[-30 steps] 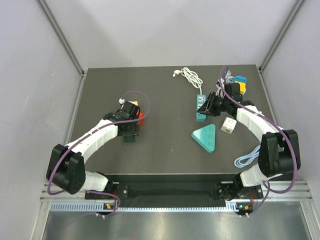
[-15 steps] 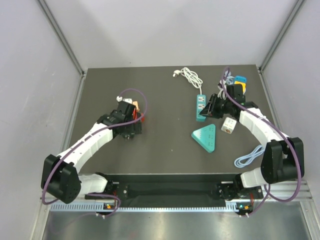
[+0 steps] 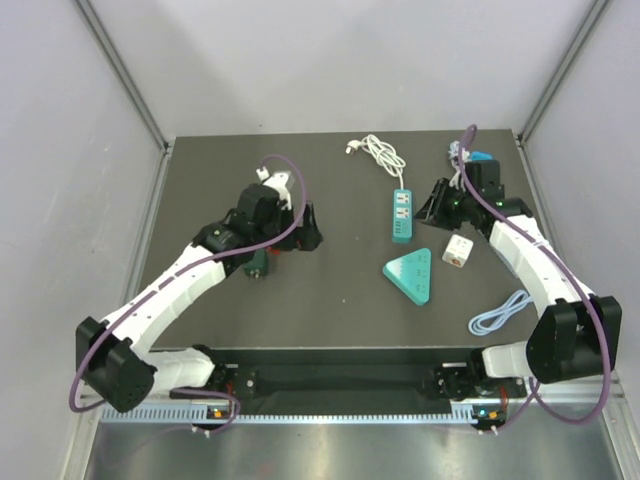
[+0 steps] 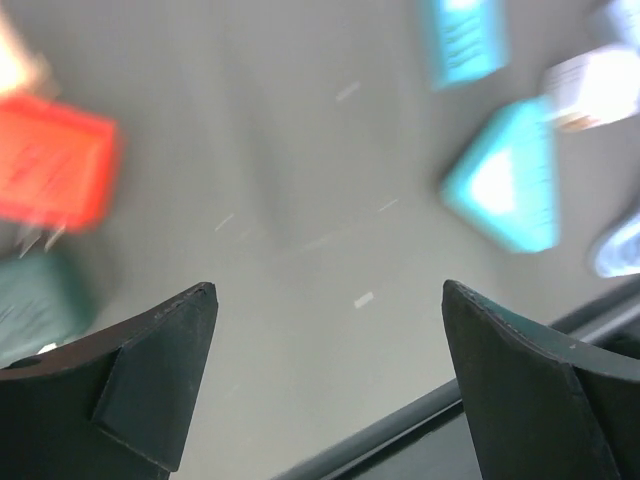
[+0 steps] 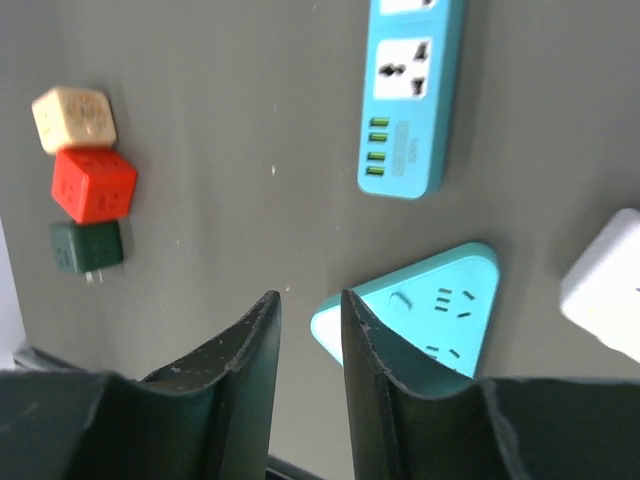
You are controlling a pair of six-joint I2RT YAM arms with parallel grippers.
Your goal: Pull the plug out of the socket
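A dark green cube plug (image 5: 87,246) with small metal prongs lies beside a red cube socket (image 5: 95,184), a thin gap between them; the prongs point away from the red cube. A beige cube (image 5: 75,118) sits on the red one's other side. My left gripper (image 3: 305,230) hovers to the right of the red cube (image 3: 280,240) and green cube (image 3: 258,265), open wide (image 4: 328,290) with only bare table between its fingers. My right gripper (image 3: 432,205) hangs beside the teal power strip (image 3: 402,215), its jaws (image 5: 308,295) a narrow gap apart, holding nothing.
A teal triangular socket (image 3: 411,275) and a white cube adapter (image 3: 457,250) lie at mid right. The strip's white cord (image 3: 380,152) coils at the back. A pale blue cable (image 3: 500,312) lies near the front right. A blue item (image 3: 481,157) sits at the back right corner.
My left gripper opened wide and moved up and right, off the red and green cubes. My right gripper drew back from the power strip toward the far right.
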